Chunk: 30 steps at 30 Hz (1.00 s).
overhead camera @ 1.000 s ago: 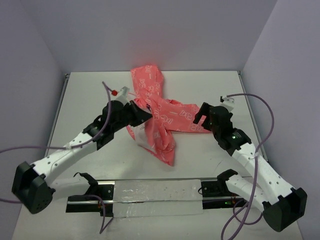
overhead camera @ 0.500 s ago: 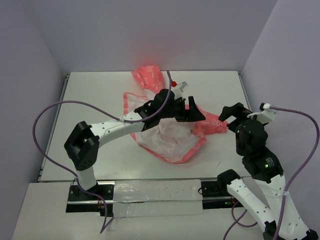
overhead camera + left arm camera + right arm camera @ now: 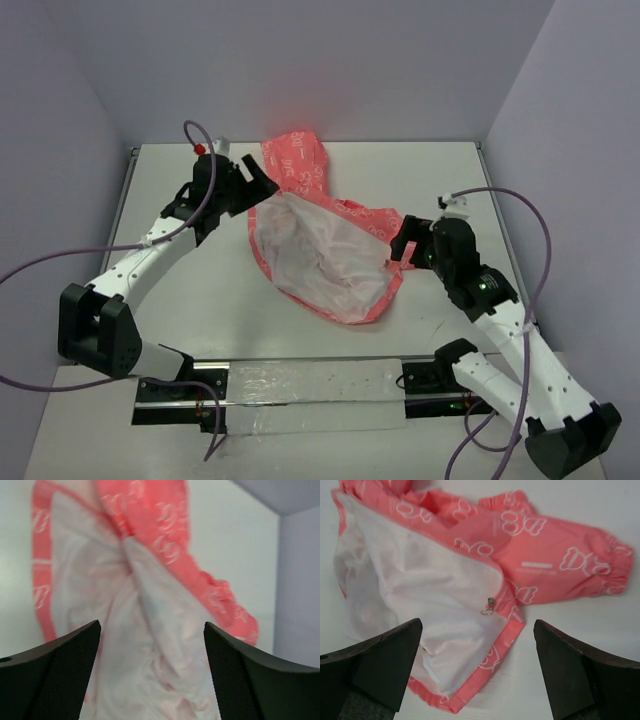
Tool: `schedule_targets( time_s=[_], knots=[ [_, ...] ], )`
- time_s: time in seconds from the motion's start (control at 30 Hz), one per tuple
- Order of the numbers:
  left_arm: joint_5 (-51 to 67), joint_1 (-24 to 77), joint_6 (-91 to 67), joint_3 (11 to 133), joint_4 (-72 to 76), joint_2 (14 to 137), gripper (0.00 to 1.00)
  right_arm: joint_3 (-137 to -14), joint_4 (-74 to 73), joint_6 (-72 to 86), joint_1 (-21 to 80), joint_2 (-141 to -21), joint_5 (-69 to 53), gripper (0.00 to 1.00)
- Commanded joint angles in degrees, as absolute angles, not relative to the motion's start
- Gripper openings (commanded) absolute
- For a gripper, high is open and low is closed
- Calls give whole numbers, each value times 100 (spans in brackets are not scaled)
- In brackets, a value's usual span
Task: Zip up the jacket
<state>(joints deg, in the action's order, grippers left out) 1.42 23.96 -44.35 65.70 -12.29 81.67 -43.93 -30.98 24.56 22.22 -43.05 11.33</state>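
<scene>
The jacket [image 3: 322,258] lies mid-table, spread open with its pale lining up and a coral-pink border around it. Its hood [image 3: 296,162] points to the back and a sleeve [image 3: 375,222] runs right. My left gripper [image 3: 262,184] hovers open at the jacket's back-left corner, holding nothing. In the left wrist view the lining [image 3: 150,630] fills the gap of the left gripper [image 3: 151,625]. My right gripper [image 3: 399,243] is open by the jacket's right edge. The right wrist view shows the metal zipper pull [image 3: 490,605] on the lining's edge, just ahead of the right gripper [image 3: 477,625], and the sleeve [image 3: 560,565].
The white table [image 3: 180,300] is boxed in by pale walls at the back and on both sides. A dark rail with a clear plastic strip [image 3: 310,392] runs along the near edge between the arm bases. Purple cables [image 3: 545,250] loop beside both arms.
The left gripper let go of the jacket and drew back to the back left. The jacket now lies spread with its lining up. The right arm swung back in toward the jacket's right edge.
</scene>
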Motion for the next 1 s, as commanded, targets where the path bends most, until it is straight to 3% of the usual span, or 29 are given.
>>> schedule_targets(
  time_s=[0.0, 0.13, 0.47, 0.63, 0.7, 0.77, 0.87, 0.93, 0.97],
  knots=[
    [79, 2272, -4518, 6061, -1446, 8436, 91, -4215, -2707, 2486, 2206, -5033, 543, 99],
    [-151, 2250, -4509, 5954, -1431, 8946, 91, -4067, -2352, 2597, 2206, -5740, 582, 92],
    [-586, 2241, -4597, 5530, -1081, 9306, 89, -4216, -1665, 2886, 1928, -7196, 974, 85],
    [-413, 2247, -4647, 5487, -778, 9607, 79, -4060, -1155, 2982, 1603, -7495, 848, 73],
    [-425, 2241, -4647, 5514, -735, 9677, 70, -4058, -1066, 2965, 1544, -7565, 776, 67],
    [-486, 2241, -4649, 5590, -762, 9803, 53, -4096, -970, 2883, 1532, -7653, 635, 54],
    [-598, 2241, -4643, 5740, -908, 9912, 11, -4244, -1042, 2856, 1529, -7646, 563, 17],
    [-659, 2221, -4623, 5818, -1001, 9914, 0, -4341, -1098, 2839, 1529, -7559, 571, 0],
    [-683, 2210, -4617, 5830, -1020, 9885, 0, -4367, -1113, 2828, 1528, -7541, 568, 0]
  ],
)
